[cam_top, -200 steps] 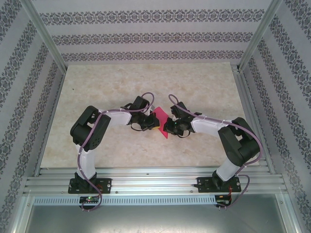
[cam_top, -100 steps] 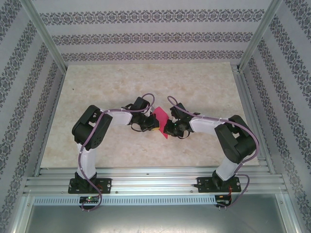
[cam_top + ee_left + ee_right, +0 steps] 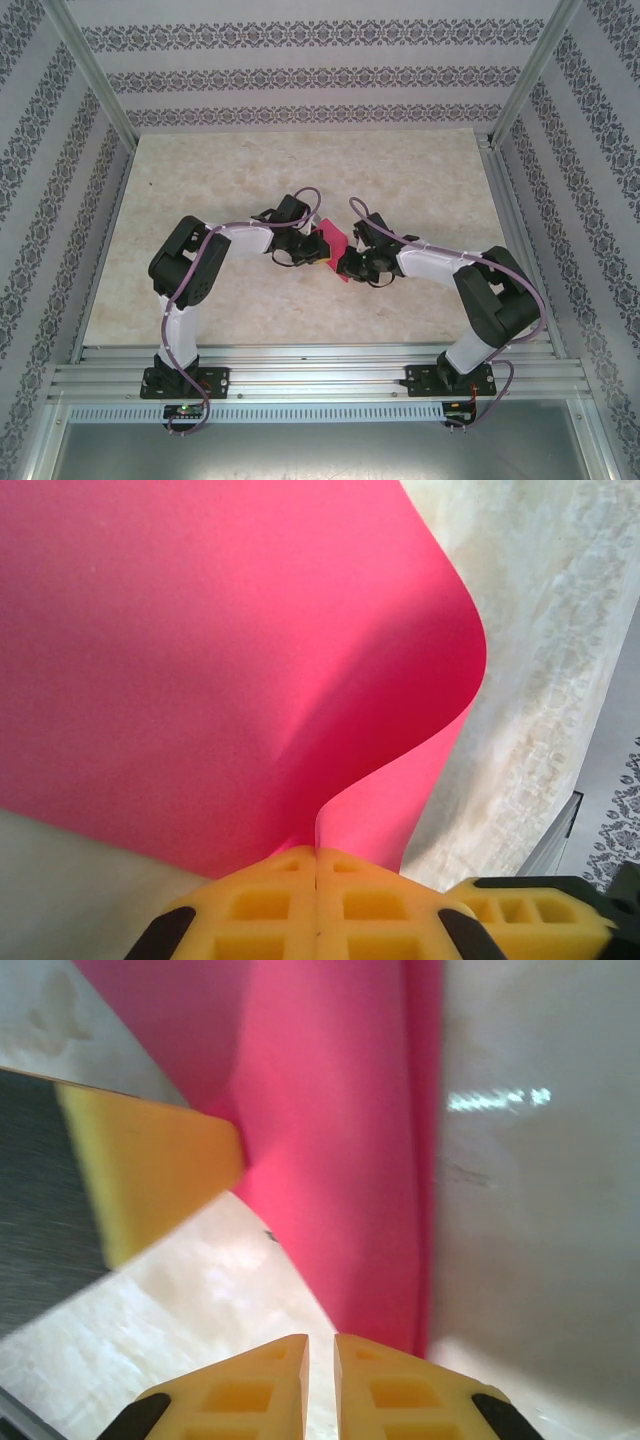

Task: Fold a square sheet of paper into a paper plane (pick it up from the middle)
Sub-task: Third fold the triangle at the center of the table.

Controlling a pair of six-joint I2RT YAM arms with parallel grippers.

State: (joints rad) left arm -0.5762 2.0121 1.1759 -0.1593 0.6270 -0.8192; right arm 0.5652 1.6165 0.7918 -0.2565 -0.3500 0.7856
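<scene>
Magenta square sheet of paper (image 3: 230, 660), smooth, curled, edges cropped; left end effector (image 3: 316, 880) pinches it. Right end effector (image 3: 335, 1380) barely parted.

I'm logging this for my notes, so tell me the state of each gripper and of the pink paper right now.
pink paper sheet: bent into a curve, not flat.
left gripper: shut on the sheet's edge.
right gripper: open a narrow crack beside the sheet, nothing visibly between its fingers.
</scene>
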